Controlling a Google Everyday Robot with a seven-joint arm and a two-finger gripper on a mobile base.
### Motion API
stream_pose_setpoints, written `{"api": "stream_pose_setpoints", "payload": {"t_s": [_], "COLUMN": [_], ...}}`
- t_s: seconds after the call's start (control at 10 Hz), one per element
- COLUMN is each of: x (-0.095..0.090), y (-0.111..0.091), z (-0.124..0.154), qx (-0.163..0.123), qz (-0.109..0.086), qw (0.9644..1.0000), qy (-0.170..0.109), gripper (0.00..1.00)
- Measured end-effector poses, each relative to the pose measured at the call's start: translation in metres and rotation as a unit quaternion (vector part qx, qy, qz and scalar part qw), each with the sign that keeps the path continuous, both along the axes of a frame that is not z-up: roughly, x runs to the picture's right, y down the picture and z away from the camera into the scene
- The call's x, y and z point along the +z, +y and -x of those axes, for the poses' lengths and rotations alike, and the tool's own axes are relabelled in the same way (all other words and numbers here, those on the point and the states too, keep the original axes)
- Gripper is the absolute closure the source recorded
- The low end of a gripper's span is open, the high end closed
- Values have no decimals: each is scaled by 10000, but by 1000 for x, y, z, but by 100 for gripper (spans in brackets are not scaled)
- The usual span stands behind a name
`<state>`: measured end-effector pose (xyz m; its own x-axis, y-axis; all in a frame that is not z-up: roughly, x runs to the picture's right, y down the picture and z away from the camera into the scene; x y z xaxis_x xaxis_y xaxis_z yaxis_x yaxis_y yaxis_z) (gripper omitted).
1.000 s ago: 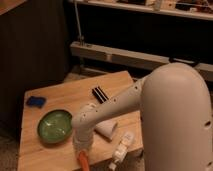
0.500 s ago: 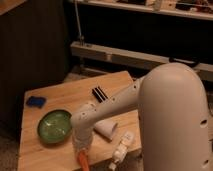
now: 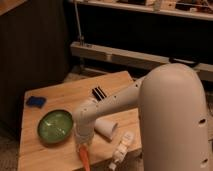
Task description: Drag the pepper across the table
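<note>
The pepper (image 3: 85, 157) is a slim orange-red shape held in my gripper near the front edge of the light-wood table (image 3: 60, 95), just right of the green bowl. My gripper (image 3: 81, 145) hangs straight down over the pepper's upper end and holds it. The white arm hides the fingers and the pepper's top.
A green bowl (image 3: 55, 126) sits front left. A blue object (image 3: 36, 101) lies at the back left corner. A dark object (image 3: 99, 92) lies at mid-back. A white cup (image 3: 106, 128) lies on its side and a white bottle-like object (image 3: 121, 149) lies front right.
The arm has shifted slightly to the left. The pepper stays at about the same place near the front edge.
</note>
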<state>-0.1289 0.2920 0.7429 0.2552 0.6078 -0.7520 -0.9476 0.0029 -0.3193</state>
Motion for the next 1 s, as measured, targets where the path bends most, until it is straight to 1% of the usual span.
{"api": "stream_pose_setpoints", "payload": {"t_s": [0.6,0.9,1.0], "x": [26,37,38], "y": [-45,-60,-63], "z": [-5,-6,-8], "qx": [156,174,182], "qz": [-151,-182,-191], "qw": [9997,9996,9996], "qy": [75,95,99], "gripper": [56,56,51]}}
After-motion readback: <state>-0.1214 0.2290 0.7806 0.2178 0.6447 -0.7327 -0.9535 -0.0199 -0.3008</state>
